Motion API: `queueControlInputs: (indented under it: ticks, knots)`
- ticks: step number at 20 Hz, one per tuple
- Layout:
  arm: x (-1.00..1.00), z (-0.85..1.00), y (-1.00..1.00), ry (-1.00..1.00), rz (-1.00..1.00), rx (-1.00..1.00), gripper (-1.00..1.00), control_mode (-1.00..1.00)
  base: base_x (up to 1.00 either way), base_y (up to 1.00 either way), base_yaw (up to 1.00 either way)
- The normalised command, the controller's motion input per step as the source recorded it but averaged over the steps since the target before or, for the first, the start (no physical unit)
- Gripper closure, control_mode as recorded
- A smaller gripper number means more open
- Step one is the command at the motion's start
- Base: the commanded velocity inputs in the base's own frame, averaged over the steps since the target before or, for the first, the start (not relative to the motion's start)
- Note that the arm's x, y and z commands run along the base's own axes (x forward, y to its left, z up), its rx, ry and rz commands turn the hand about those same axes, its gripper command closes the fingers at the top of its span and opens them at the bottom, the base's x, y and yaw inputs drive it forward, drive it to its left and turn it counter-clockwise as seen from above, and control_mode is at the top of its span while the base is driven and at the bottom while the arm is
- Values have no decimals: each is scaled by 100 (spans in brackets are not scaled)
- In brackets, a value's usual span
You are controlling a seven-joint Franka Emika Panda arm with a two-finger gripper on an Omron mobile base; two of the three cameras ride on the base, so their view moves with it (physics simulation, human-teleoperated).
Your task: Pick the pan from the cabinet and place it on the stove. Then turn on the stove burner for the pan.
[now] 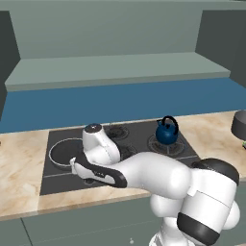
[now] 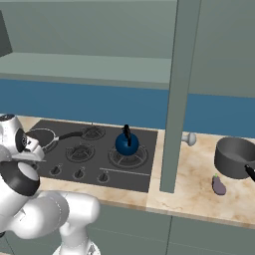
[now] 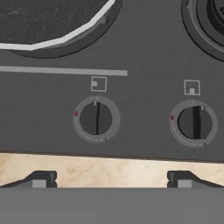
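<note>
The flat black pan (image 3: 39,19) sits on the big left burner; the gripper (image 3: 111,179), spread wide, should close squarely around the round dark knob (image 3: 96,119) at twelve o'clock.

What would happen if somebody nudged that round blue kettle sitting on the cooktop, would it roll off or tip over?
The blue kettle stands upright on a burner grate of the stove, so a nudge would probably slide it, not roll it. Its body looks squat and wide, so tipping seems unlikely. The tall arched handle suggests it would be easy to lift and might swing.
</note>
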Motion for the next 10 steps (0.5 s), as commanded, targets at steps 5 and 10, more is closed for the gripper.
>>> queueControlInputs:
  ticks: [5, 10]
  knots:
    - [3, -11, 2, -2, 0, 0, -100, -100, 0, 0, 0]
    - [8, -11, 4, -3, 0, 0, -100, -100, 0, 0, 0]
